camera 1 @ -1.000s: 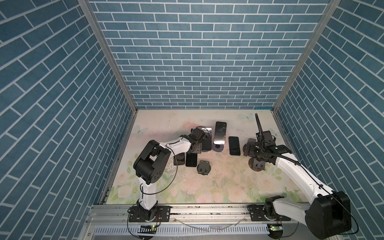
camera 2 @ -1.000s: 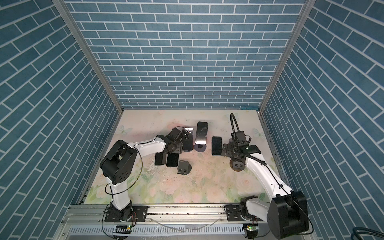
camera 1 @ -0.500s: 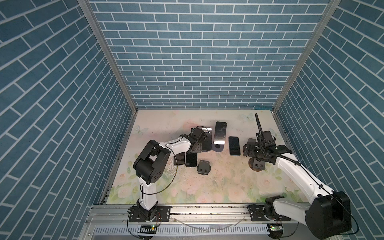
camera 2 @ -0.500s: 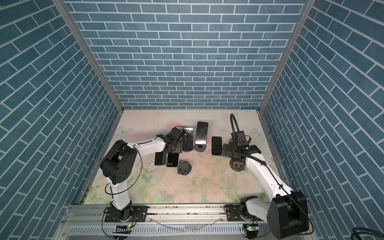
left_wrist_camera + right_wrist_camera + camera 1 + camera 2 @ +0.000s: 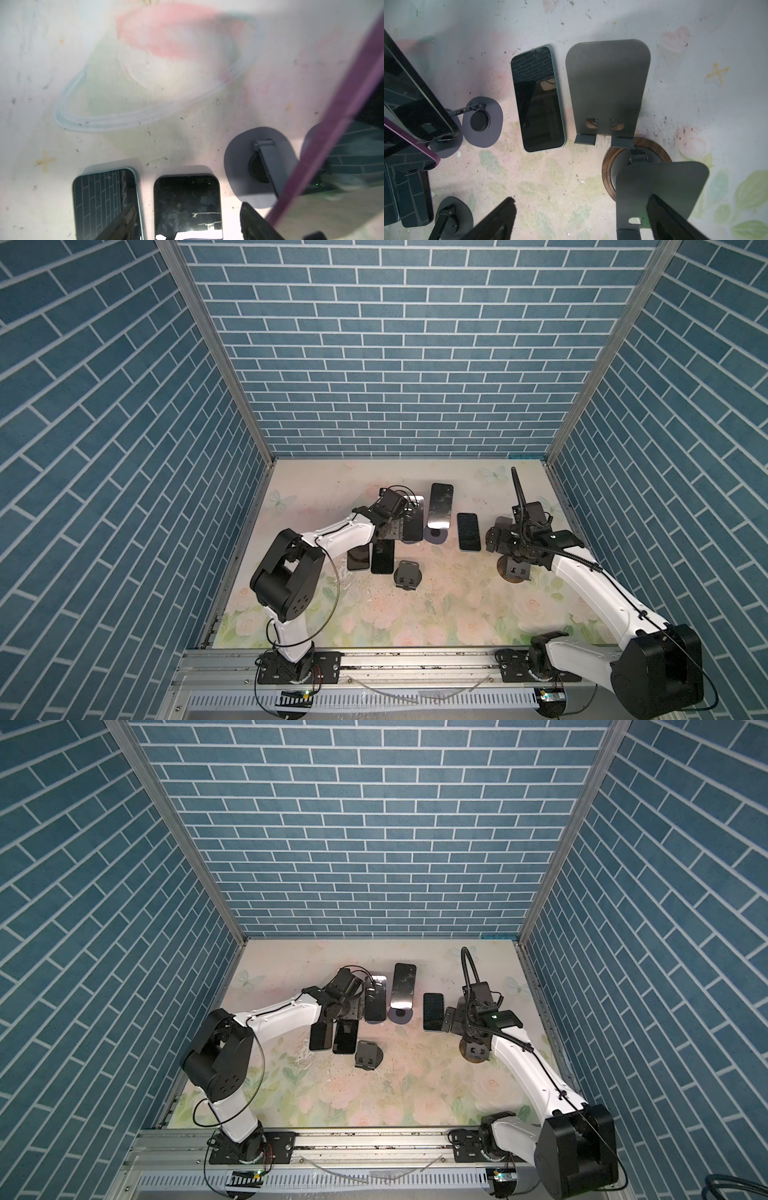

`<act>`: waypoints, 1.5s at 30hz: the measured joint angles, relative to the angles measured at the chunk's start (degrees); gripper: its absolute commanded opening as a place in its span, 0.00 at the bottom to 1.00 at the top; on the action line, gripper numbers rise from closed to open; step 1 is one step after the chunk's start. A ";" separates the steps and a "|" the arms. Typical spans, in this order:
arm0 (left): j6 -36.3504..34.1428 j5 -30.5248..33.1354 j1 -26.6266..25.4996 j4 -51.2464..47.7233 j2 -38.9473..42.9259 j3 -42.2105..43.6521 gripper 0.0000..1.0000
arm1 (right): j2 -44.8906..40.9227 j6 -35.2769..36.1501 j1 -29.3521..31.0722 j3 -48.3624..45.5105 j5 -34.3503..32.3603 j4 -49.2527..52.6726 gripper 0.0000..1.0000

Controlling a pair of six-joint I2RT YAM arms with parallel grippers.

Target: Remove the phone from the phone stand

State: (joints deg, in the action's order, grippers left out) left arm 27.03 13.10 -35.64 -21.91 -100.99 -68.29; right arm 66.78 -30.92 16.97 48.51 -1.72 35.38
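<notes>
The phone, in its purple case, is leaning on the phone stand near the middle of the worktop, just beside a taller dark phone that is resting on a stand of its own. The left gripper is hovering close against the cased phone on the side toward the left arm. Its fingers are standing apart with nothing pinched between them. Whether one finger is touching the purple edge cannot be told from the left wrist view. Below the gap, a pale-rimmed phone and a black phone are lying flat. The right gripper is hanging spread wide over an empty stand, well apart from the cased phone and holding nothing. Another flat phone is lying between them.
</notes>
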 measured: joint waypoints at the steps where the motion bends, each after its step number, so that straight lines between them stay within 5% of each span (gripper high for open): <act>1: 0.00 0.20 0.00 0.17 1.09 0.61 0.80 | 0.00 -0.24 0.11 0.00 0.04 0.00 0.99; 12: 0.39 1.38 0.00 2.67 11.80 11.10 0.80 | 0.44 -1.95 4.96 0.28 -0.26 0.02 0.99; 45: 3.19 10.03 0.07 5.77 52.02 38.23 0.91 | 18.34 -9.16 35.21 14.43 -6.21 -1.57 0.99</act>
State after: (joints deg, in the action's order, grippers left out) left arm 30.22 23.14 -35.57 -16.14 -48.97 -30.06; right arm 85.12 -40.07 52.18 62.94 -7.92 33.80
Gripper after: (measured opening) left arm 0.894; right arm 0.989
